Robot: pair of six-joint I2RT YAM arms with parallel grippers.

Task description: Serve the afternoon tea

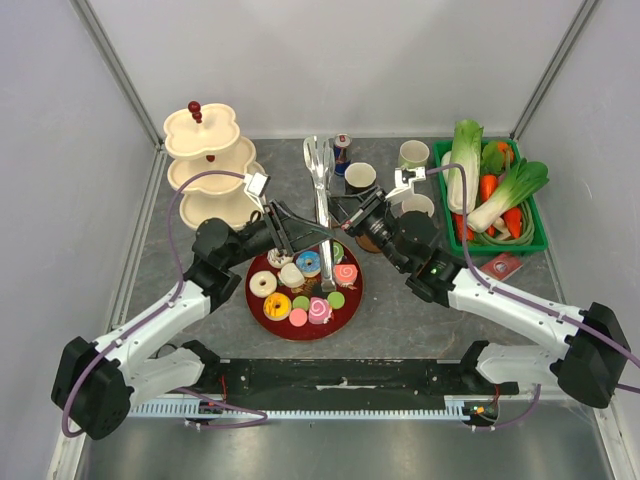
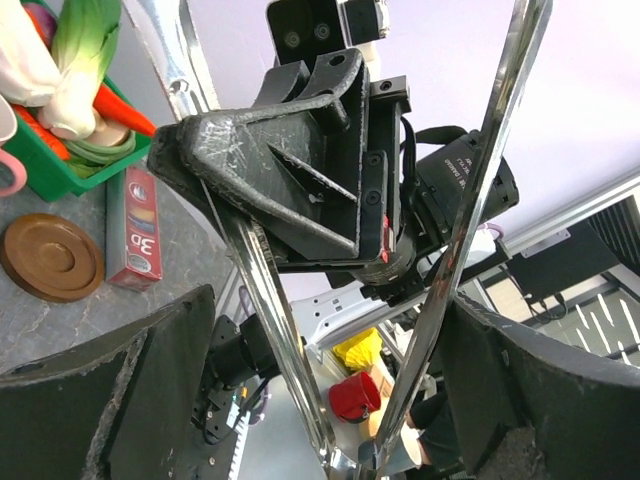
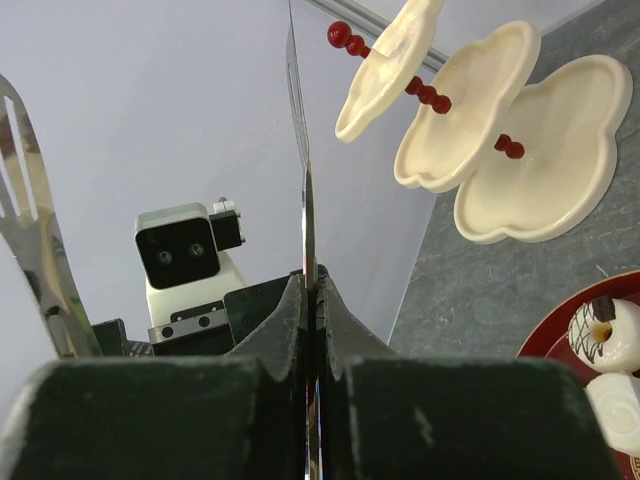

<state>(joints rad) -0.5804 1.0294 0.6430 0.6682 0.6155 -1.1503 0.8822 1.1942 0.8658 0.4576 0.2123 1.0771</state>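
Note:
Steel serving tongs [image 1: 321, 190] stand over a red plate [image 1: 283, 326] of toy pastries [image 1: 308, 263]. My right gripper [image 1: 352, 214] is shut on one tong arm [image 3: 305, 170], edge-on between its pads. The other arm's slotted head [image 3: 25, 200] shows at the left. My left gripper [image 1: 290, 236] straddles both tong arms [image 2: 480, 200] near their hinge with its fingers [image 2: 110, 400] spread; a gap shows beside the left arm. The black mug [image 1: 360, 177], pale green mug [image 1: 414, 153] and pink mug [image 1: 417, 204] stand behind the right gripper, the pink one partly hidden.
A cream three-tier stand [image 1: 205, 160] is at the back left and also shows in the right wrist view [image 3: 500, 130]. A green basket [image 1: 535, 243] of toy vegetables sits at the right. A drink can [image 1: 343, 148], a brown coaster [image 2: 50, 255] and a red box [image 1: 500, 265] are nearby.

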